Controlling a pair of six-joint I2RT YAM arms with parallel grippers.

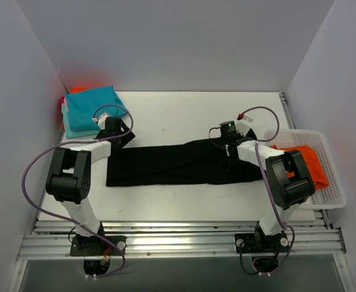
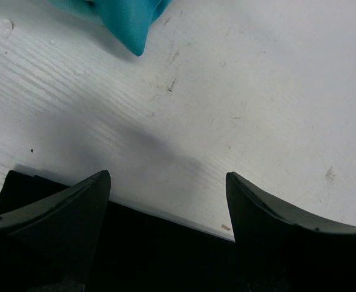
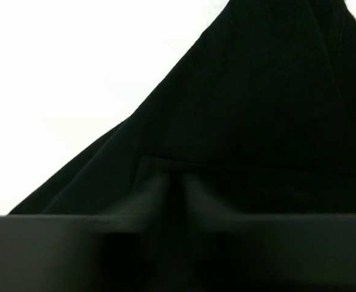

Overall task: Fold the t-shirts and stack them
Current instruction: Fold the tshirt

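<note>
A large black t-shirt (image 1: 165,164) lies folded into a long strip across the middle of the table. My left gripper (image 1: 120,135) is open at the strip's far left corner. In the left wrist view the open gripper (image 2: 168,176) straddles the black cloth's (image 2: 165,243) far edge, low over it. My right gripper (image 1: 227,147) is on the strip's right part. In the right wrist view the right gripper (image 3: 182,182) is shut on a pinch of black cloth (image 3: 257,91) that rises like a tent. Folded teal t-shirts (image 1: 89,109) are stacked at the far left.
An orange cloth (image 1: 83,89) and a pink edge (image 1: 62,104) show behind and beside the teal stack. A white lattice basket (image 1: 333,194) at the right edge holds an orange t-shirt (image 1: 305,159). A teal corner (image 2: 126,18) lies just beyond my left gripper. White walls enclose the table (image 1: 178,115).
</note>
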